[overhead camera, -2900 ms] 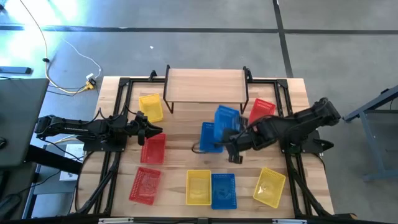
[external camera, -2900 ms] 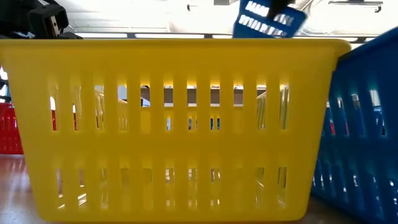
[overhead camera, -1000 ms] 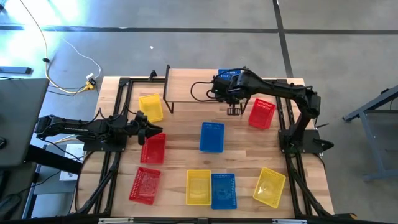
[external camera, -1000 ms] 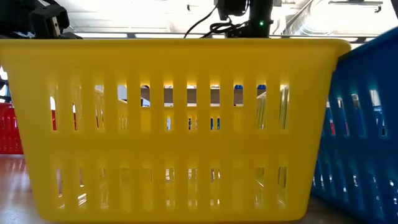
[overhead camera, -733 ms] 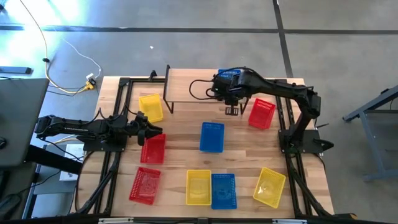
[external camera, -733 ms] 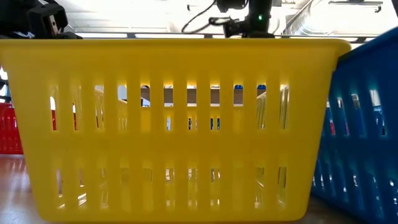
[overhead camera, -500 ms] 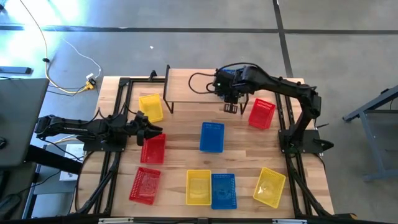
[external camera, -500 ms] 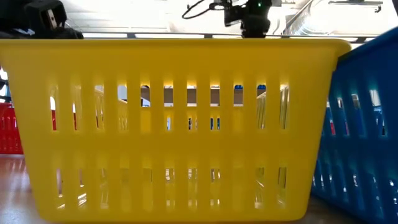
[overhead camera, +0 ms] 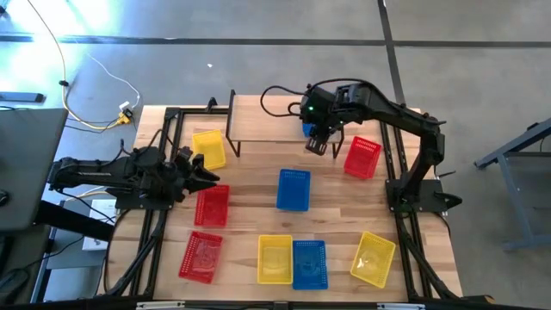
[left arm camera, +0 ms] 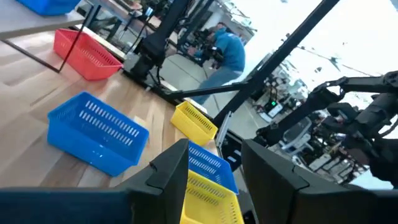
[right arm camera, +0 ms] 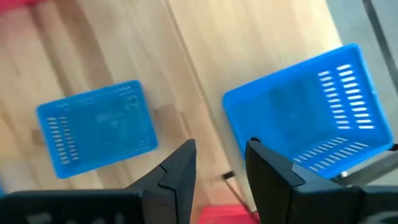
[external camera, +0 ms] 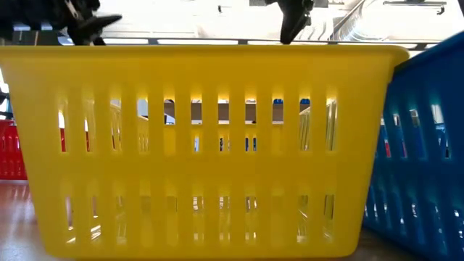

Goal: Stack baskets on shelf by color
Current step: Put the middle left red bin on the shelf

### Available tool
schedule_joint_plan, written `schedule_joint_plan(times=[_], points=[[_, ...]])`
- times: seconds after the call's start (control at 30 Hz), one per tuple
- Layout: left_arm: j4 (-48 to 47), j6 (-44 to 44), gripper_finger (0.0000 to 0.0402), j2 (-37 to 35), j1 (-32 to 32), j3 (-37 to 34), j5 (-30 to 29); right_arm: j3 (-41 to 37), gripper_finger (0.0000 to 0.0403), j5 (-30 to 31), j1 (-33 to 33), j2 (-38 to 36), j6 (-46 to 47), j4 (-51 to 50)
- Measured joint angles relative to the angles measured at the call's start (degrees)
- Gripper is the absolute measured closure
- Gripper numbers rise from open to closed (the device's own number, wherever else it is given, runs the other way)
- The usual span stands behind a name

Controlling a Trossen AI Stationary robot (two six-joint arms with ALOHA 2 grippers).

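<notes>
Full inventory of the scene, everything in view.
blue baskets: 3, blue, one on shelf, one mid-table, one in the row opposite the shelf
red baskets: 3, red, two left side, one right of shelf
yellow baskets: 3, yellow, one left of shelf, two in opposite row
shelf: 1, light wood, table edge
table: 1, wood
cable: 1, white, floor
person: 1, blue top, background
left end effector: dark, open, by red basket
right end effector: dark, open, at shelf front

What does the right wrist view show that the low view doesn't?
Only the right wrist: the blue basket on the shelf, the middle blue basket on the table, and the right claw open and empty. Only the low view: a yellow basket filling the frame, with a blue one beside it. Both show blue baskets, but not the same ones.
</notes>
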Motion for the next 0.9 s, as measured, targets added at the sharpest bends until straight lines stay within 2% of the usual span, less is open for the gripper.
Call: schedule_joint_plan(times=[0.3, 0.43, 0.6, 0.9], points=[[-21.4, 7.0, 0.0264, 7.7, 0.0, 15.3, 4.5, 1.1, 0.0279, -0.9, 2.9, 0.0, 5.0, 0.0], [-29.6, 8.6, 0.0264, 11.9, -1.0, 19.9, 4.9, 1.1, 0.0279, -0.9, 4.6, 0.0, 7.0, 0.0], [-33.9, 9.5, 0.0264, 16.2, -4.1, 21.8, 4.8, 1.1, 0.0279, -0.9, 6.6, 0.0, 9.8, 0.0], [-40.1, 13.5, 0.0264, 24.6, -14.5, 21.8, 2.3, 1.1, 0.0279, -0.7, 8.9, 0.0, 15.7, 0.0]])
